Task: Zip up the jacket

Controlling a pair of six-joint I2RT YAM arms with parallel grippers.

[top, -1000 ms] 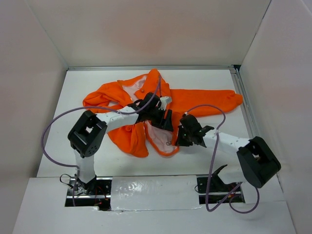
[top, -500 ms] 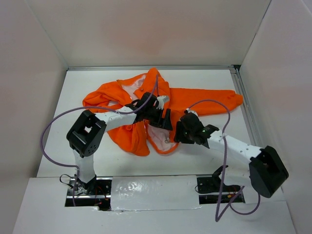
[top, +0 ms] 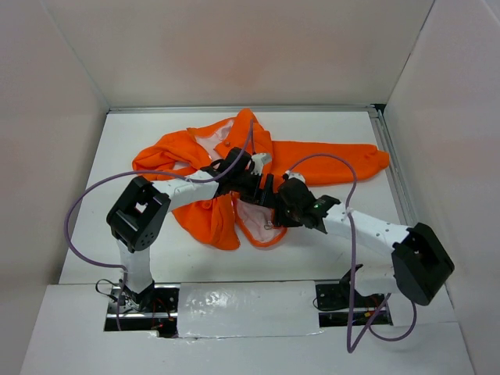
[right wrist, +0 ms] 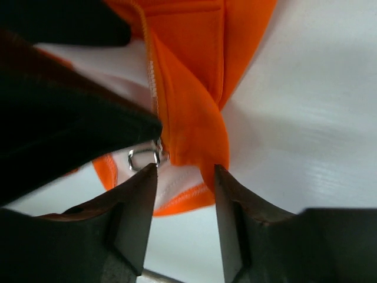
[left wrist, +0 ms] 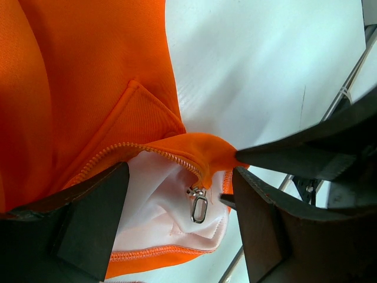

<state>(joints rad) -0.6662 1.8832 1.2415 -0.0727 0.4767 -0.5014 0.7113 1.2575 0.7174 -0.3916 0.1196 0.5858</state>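
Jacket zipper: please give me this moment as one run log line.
jacket: crumpled, unzipped | zipper pull: not gripped | left fingers: open, either side of pull | right fingers: open, straddling orange fold beside pull

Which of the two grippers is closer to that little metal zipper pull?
Right, narrowly. The right gripper has a fingertip almost touching the zipper pull; the left gripper hovers open with the pull showing between its fingers.
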